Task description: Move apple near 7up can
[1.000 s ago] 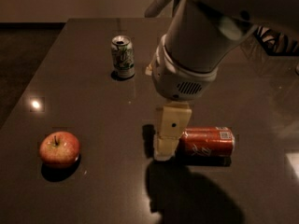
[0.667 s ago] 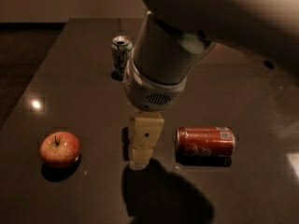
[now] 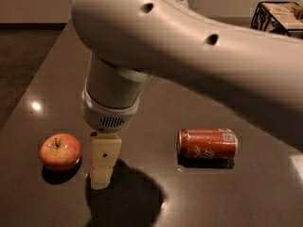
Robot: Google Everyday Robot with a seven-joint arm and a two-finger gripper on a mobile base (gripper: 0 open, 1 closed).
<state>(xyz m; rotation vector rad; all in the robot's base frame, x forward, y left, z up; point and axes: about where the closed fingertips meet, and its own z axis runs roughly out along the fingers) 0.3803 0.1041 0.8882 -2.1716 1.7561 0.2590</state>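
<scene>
The apple [image 3: 60, 151], round and red with yellowish patches and a short stem, sits on the dark table at the front left. My gripper [image 3: 101, 181] hangs just to the right of the apple, close beside it, with its cream-coloured finger pointing down at the table. The 7up can is hidden behind my arm.
A red-orange can with white lettering [image 3: 208, 143] lies on its side right of the middle. The large white arm [image 3: 189, 46] covers the back of the dark table [image 3: 156, 207]. A dark wire basket [image 3: 279, 15] stands at the far right corner.
The gripper has moved left, from beside the red-orange can to right next to the apple. The arm now covers the 7up can, which showed at the back earlier.
</scene>
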